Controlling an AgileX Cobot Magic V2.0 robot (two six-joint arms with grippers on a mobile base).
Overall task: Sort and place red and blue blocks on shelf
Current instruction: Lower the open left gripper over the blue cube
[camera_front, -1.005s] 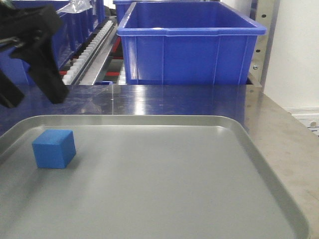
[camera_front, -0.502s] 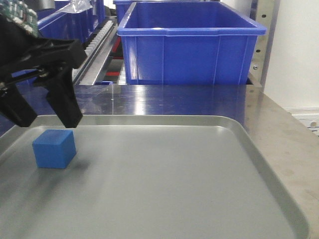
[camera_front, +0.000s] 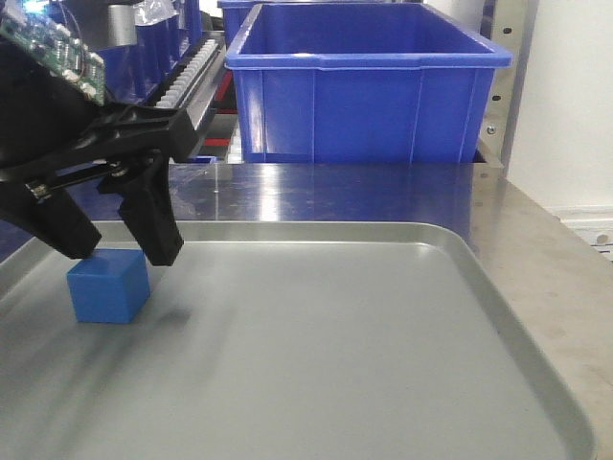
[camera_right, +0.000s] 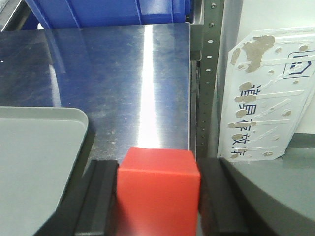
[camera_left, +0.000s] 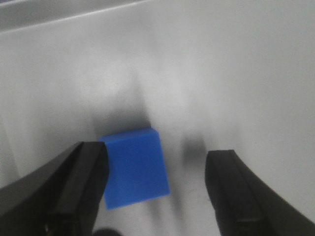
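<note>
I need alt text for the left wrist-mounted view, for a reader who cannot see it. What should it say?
A small blue block sits on a plain grey tray between two open black fingers. The finger at the picture's left is close against the block's side, and the other stands clear of it.

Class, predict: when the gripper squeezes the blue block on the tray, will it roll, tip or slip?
Blue block: flat faces, sitting square on the tray, so it probably won't roll or tip. Crisp edges suggest it's rigid. Matte sides likely grip well.
</note>
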